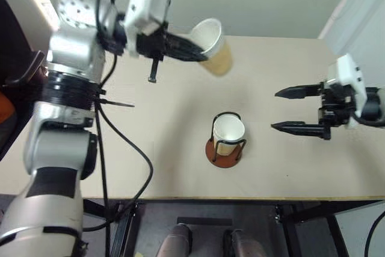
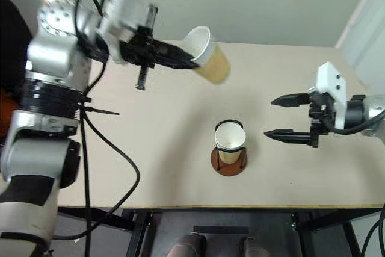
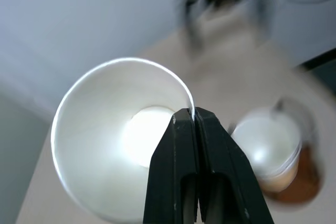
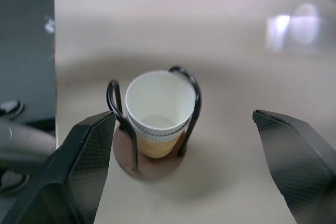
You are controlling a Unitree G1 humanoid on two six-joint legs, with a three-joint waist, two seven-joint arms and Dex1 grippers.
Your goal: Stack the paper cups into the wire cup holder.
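The worktop [image 1: 180, 167] is the biggest thing under me, a pale beige slab whose near edge runs straight across below both my hands; its far edge meets the wall beyond my left hand, and on my right side the corner angles off behind my right hand. Most of its surface lies bare, so there is wide open room all round the holder, between my two hands and out to every edge.

The wire cup holder [image 1: 227, 148] stands on the worktop roughly midway between my hands, below my left hand and just off the fingertips of my right, not touching either. Its black loops rise from a round reddish-brown base. In my right wrist view I can count two rolled rims nested there, so two paper cups [image 4: 156, 109] sit upright inside the loops, one within the other; the lower one is mostly hidden by the upper.

A third paper cup [image 1: 213, 46] hangs in the air, tilted with its mouth toward my left arm, well above the worktop and apart from the holder. That makes three cups in all, one holder.

My left hand [image 3: 193, 121] is pressed together on that cup's rim, one finger inside the wall and one outside; the cup looks blurred in the head views.

My right hand [image 1: 287, 109] is spread wide and holds nothing, its two black fingers pointing at the holder from the side.
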